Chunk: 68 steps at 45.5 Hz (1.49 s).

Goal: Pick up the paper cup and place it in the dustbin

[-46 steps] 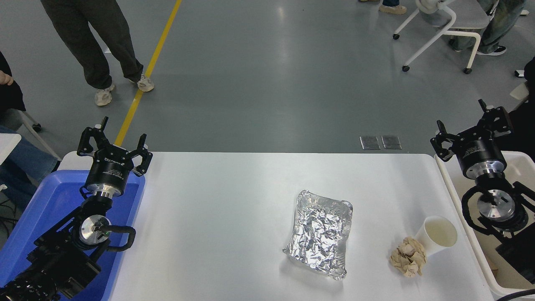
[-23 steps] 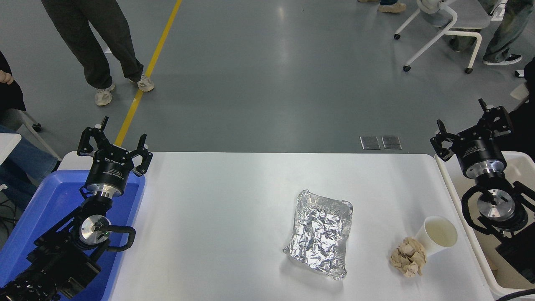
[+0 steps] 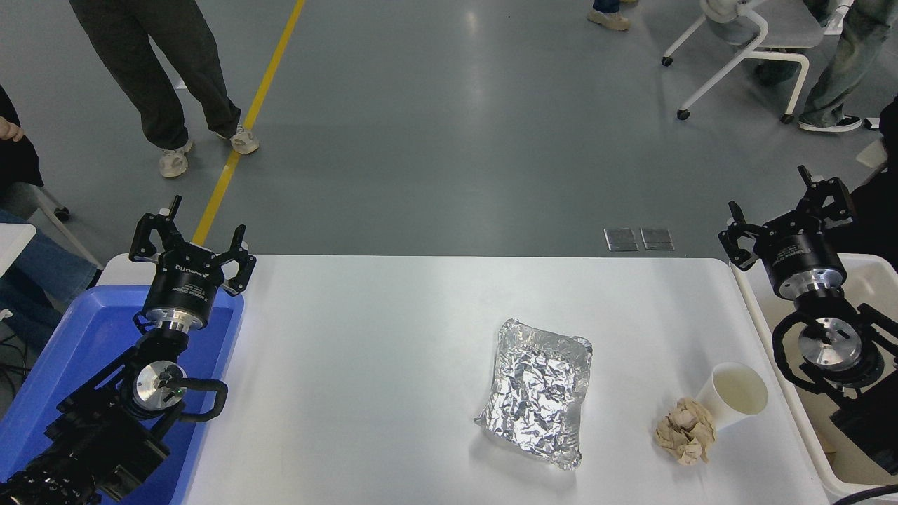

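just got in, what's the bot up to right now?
Nothing is held yet. The small white paper cup leans on the white table against a crumpled tan paper ball, near a crinkled foil packet. The right gripper hangs open above the large off-white plastic dustbin at the table's right end. The left gripper is open, parked over a blue plastic tray.

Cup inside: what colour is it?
Cream, with a white outer wall; the cup shows in the head view.
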Tool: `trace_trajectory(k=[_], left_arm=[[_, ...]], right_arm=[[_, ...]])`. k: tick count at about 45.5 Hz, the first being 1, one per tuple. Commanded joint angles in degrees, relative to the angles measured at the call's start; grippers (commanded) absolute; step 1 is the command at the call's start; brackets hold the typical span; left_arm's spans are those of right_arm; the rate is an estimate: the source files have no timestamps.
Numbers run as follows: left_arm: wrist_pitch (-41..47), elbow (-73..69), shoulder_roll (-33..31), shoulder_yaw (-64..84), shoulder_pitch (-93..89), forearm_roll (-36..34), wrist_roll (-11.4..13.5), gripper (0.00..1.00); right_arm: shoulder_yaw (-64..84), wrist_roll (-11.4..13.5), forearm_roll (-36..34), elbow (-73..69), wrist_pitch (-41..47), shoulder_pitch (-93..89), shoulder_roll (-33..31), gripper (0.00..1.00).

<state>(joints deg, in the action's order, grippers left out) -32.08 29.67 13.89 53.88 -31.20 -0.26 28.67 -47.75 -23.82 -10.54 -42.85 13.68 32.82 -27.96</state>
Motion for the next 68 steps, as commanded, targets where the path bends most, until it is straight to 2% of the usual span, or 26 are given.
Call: trace_trajectory(k=[1, 7, 17, 25, 31, 37, 46, 55, 60, 68], left_arm=[[0.0, 0.0, 0.0, 0.0, 0.0, 0.0, 0.0, 0.98], [0.0, 0.0, 0.0, 0.0, 0.0, 0.0, 0.0, 0.98], [0.0, -0.1, 0.0, 0.0, 0.0, 0.0, 0.0, 0.98], [-0.1, -0.1, 0.0, 0.0, 0.0, 0.0, 0.0, 0.98], [0.0, 0.0, 0.0, 0.0, 0.0, 0.0, 0.0, 0.98], [0.0, 0.0, 0.0, 0.0, 0.0, 0.0, 0.0, 0.98], [-0.1, 0.0, 0.0, 0.0, 0.0, 0.0, 0.0, 0.98], [-0.1, 0.0, 0.0, -0.1, 0.0, 0.0, 0.0, 0.98], [-0.1, 0.0, 0.0, -0.1, 0.0, 0.0, 0.0, 0.98], [0.0, 0.0, 0.0, -0.1, 0.0, 0.0, 0.0, 0.98]], right_arm=[[3.6, 0.0, 0.3, 0.7, -0.1, 3.5, -0.2, 1.00], [6.5, 0.0, 0.3, 0.7, -0.2, 6.0, -1.1, 1.00], [19.0, 0.2, 0.0, 0.6, -0.4, 14.8, -8.1, 1.00], [37.1, 0.6, -0.7, -0.3, -0.8, 26.8, -13.8, 1.00], [58.9, 0.8, 0.3, -1.0, -0.3, 40.5, -14.9, 1.00], [82.3, 0.8, 0.3, -1.2, 0.3, 54.1, -13.5, 1.00], [108.7, 0.7, 0.3, -1.3, 3.8, 66.5, -5.5, 1.00], [120.7, 0.6, 0.3, -7.0, 6.5, 72.4, -2.2, 1.00], [126.8, 0.6, 0.3, -11.8, 13.1, 76.9, -1.0, 1.00], [136.5, 0.6, 0.2, -15.2, 31.0, 82.0, 1.3, 1.00]])
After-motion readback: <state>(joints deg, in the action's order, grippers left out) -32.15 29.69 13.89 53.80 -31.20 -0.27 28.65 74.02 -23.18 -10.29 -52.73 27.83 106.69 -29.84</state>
